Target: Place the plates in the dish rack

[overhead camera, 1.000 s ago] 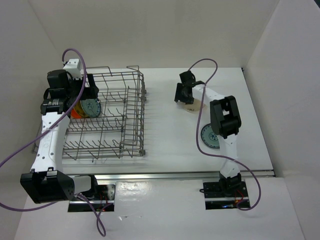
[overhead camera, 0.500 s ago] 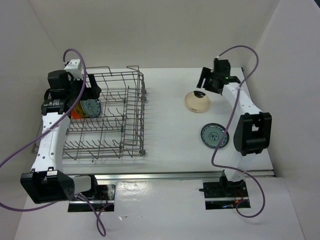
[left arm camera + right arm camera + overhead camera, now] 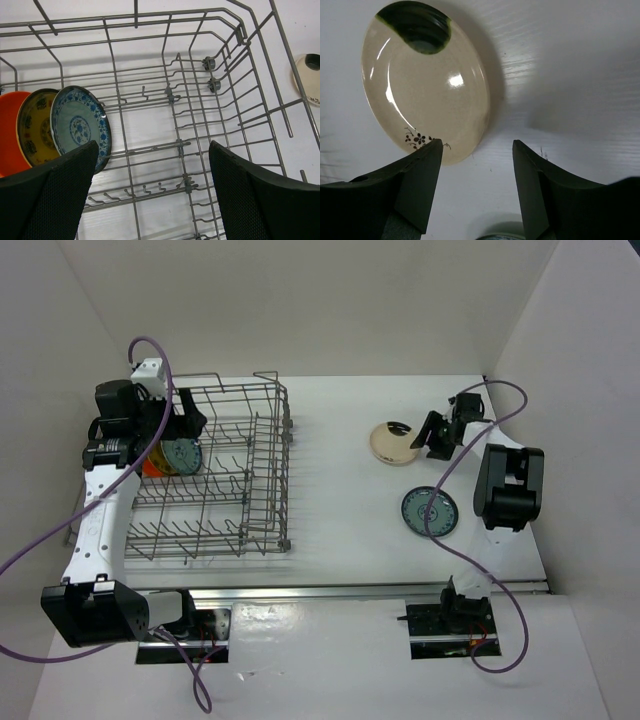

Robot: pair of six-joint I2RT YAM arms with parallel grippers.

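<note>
Here the step in hand looks like the pickup of the cream plate [image 3: 425, 85], which lies flat and face up on the white table [image 3: 340, 510], right of the dish rack [image 3: 268, 475] and well apart from it. The right gripper [image 3: 477, 145] sits low just beside the plate's near rim, jaws apart with nothing between them. One finger overlaps the rim in the wrist view, but I cannot tell whether it touches.

To do this well, I judge the jaws should come in over the near rim so the edge sits between them, then pinch firmly. A glazed plate lying flush on the table may skid if pushed.

Being round, the plate has no long axis. Its dark green patch marks the upper rim in the top view. It will need turning on edge to stand like the orange plate [image 3: 7, 132], yellow-patterned brown plate [image 3: 32, 125] and blue patterned plate [image 3: 77, 122] already racked.

The left gripper [image 3: 153, 145] hangs wide open and empty over the rack. A teal plate [image 3: 428, 512] waits on the table.
</note>
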